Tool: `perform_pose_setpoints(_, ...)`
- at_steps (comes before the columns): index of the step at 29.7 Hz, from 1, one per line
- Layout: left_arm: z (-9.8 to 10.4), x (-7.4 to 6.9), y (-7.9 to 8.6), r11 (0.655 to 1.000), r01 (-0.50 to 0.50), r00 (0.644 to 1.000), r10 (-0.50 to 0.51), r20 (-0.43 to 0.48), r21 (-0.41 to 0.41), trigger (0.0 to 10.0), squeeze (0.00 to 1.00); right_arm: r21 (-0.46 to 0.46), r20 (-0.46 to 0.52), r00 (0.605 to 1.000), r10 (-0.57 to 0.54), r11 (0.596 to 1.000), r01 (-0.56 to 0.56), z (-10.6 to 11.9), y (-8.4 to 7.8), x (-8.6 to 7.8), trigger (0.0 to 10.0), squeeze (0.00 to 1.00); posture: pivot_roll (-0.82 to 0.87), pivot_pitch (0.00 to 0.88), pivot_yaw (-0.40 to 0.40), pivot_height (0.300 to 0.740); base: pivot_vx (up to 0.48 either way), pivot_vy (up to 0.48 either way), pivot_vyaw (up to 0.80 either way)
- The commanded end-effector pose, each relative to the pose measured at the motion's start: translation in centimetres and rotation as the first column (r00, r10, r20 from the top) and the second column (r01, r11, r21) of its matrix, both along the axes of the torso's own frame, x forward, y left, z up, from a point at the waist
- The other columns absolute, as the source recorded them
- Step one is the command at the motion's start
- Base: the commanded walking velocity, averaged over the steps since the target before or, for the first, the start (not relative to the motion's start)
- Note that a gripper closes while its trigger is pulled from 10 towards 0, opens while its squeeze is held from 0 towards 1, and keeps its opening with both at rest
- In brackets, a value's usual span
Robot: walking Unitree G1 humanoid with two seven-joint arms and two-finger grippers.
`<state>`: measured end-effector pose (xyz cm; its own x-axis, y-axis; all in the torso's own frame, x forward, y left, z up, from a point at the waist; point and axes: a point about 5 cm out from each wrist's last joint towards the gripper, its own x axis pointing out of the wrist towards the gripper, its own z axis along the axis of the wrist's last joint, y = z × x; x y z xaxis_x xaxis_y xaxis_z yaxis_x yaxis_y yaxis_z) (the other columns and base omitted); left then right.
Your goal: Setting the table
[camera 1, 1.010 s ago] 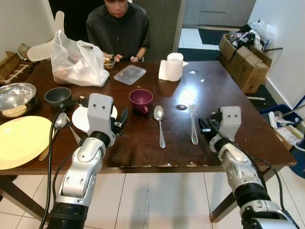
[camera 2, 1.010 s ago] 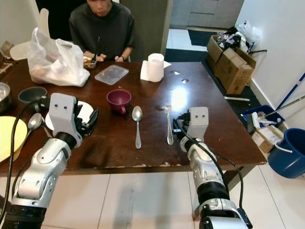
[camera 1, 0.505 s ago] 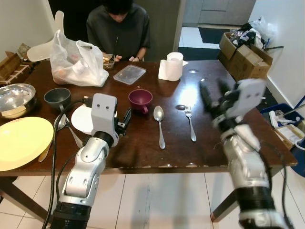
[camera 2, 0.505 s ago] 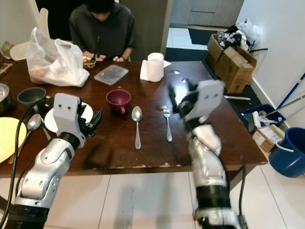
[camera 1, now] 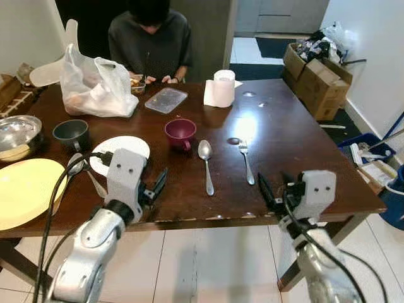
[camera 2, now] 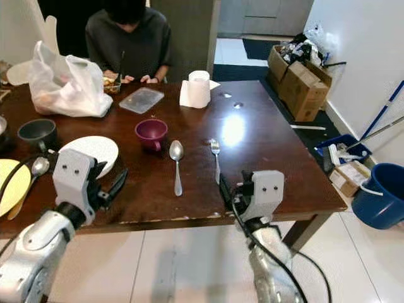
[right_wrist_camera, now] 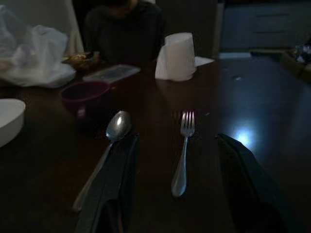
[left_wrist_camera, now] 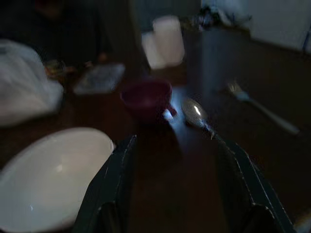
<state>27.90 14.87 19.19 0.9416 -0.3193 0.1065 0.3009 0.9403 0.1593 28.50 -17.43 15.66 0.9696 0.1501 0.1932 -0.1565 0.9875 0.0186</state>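
I see a dark, glossy wooden bench (camera 1: 284,139) with a bright patch of glare on its top. At its near edge my left pincer (camera 1: 158,184) hangs released, its two black fingers spread with nothing between them; my right pincer (camera 1: 268,192) sits at the near right edge, likewise released and empty.

Ahead of them a polished metal spoon (camera 1: 206,163) and a metal fork (camera 1: 245,161) lie side by side, apart, handles toward me. Just beyond the spoon stands a maroon cup (camera 1: 180,133) with a handle, and left of it a round white bowl (camera 1: 120,151), glossy and deep. Farther left I make out a yellow plate (camera 1: 22,192), a dark grey bowl (camera 1: 71,133) and a shiny steel bowl (camera 1: 17,131). At the far side are a crinkled white plastic bag (camera 1: 95,85), a clear plastic lid (camera 1: 166,100) and a white paper roll (camera 1: 222,88), with a person in a dark shirt (camera 1: 150,38) seated behind.

The right wrist view gives the fork's tines and the spoon's bowl sharply; the left wrist view is dim, giving the white bowl's smooth rim close up. No writing is readable
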Motion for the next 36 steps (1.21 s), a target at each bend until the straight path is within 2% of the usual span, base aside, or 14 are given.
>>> perform_pose_setpoints(1,1.9,0.8,1.5,0.995,-0.084,0.995,0.087,0.051,-0.054,10.0,0.00,0.000,0.012,1.000,0.009,1.000,-0.009,0.8,0.2,0.2,10.0,0.00,-0.06,0.000,0.086,0.740,0.000,0.000,0.00)
perform_pose_setpoints(2,1.9,0.8,1.5,0.995,-0.084,0.995,0.087,0.051,-0.054,10.0,0.00,0.000,0.012,1.000,0.009,1.000,-0.009,0.8,0.2,0.2,10.0,0.00,-0.06,0.000,0.086,0.740,0.000,0.000,0.00)
perform_pose_setpoints(3,2.3,1.3,2.2,0.986,-0.134,0.989,0.139,0.048,-0.098,10.0,0.00,-0.001,0.021,1.000,0.018,1.000,-0.018,1.1,0.3,0.4,10.0,0.00,-0.06,0.000,0.085,0.740,0.000,0.000,0.00)
perform_pose_setpoints(4,0.3,1.5,1.4,0.993,-0.117,0.993,0.117,0.015,0.009,10.0,0.00,0.004,0.034,0.998,0.044,0.999,-0.044,1.6,1.2,1.0,10.0,0.00,-0.07,0.000,0.085,0.740,0.000,0.000,0.00)
perform_pose_setpoints(5,-0.4,1.2,0.9,0.995,-0.086,0.996,0.086,0.007,0.054,10.0,0.00,0.007,0.036,0.998,0.052,0.999,-0.052,1.7,1.5,1.1,10.0,0.00,-0.07,0.000,0.085,0.740,0.000,0.000,0.00)
perform_pose_setpoints(7,-0.6,1.1,0.4,0.997,-0.070,0.998,0.070,-0.006,0.034,10.0,0.00,0.013,0.041,0.997,0.063,0.998,-0.063,1.9,1.9,1.1,10.0,0.00,-0.07,0.000,0.085,0.740,0.000,0.000,0.00)
perform_pose_setpoints(8,-0.3,1.5,-0.3,0.996,-0.084,0.996,0.084,-0.020,-0.034,10.0,0.00,0.025,0.043,0.996,0.077,0.997,-0.078,2.0,2.4,1.0,10.0,0.00,-0.06,0.000,0.087,0.740,0.000,0.000,0.00)
perform_pose_setpoints(9,-0.2,1.7,-0.6,0.994,-0.097,0.995,0.096,-0.023,-0.058,10.0,0.00,0.029,0.042,0.996,0.081,0.996,-0.083,1.9,2.6,1.0,10.0,0.00,-0.06,0.000,0.087,0.740,0.000,0.000,0.00)
perform_pose_setpoints(11,-0.1,2.0,-0.9,0.992,-0.106,0.994,0.105,-0.021,-0.071,10.0,0.00,0.038,0.035,0.996,0.082,0.996,-0.083,1.8,2.6,0.9,10.0,0.00,-0.05,0.000,0.088,0.740,0.000,0.000,0.00)
perform_pose_setpoints(15,0.2,2.1,-2.0,0.995,-0.077,0.997,0.076,-0.013,-0.069,10.0,0.00,0.057,0.001,0.997,0.080,0.995,-0.080,0.9,3.1,0.8,10.0,0.00,-0.06,0.000,0.100,0.740,0.000,0.000,0.00)
perform_pose_setpoints(19,-0.4,1.9,-2.0,0.996,-0.063,0.998,0.062,-0.024,-0.056,10.0,0.00,0.070,0.011,0.996,0.090,0.993,-0.090,1.1,3.6,0.7,10.0,0.00,-0.07,0.000,0.108,0.740,0.000,0.000,0.00)
perform_pose_setpoints(25,-0.3,2.0,-2.5,0.993,-0.067,0.998,0.065,-0.027,-0.095,10.0,0.00,0.087,-0.001,0.997,0.078,0.993,-0.078,0.9,3.5,0.7,10.0,0.00,-0.06,0.000,0.112,0.740,0.000,0.000,0.00)
perform_pose_setpoints(36,-0.3,1.8,-2.6,0.995,-0.069,0.997,0.067,-0.027,-0.073,10.0,0.00,0.102,0.002,0.997,0.074,0.992,-0.074,1.1,3.9,1.4,10.0,0.00,-0.03,0.000,0.115,0.740,0.000,0.000,0.00)
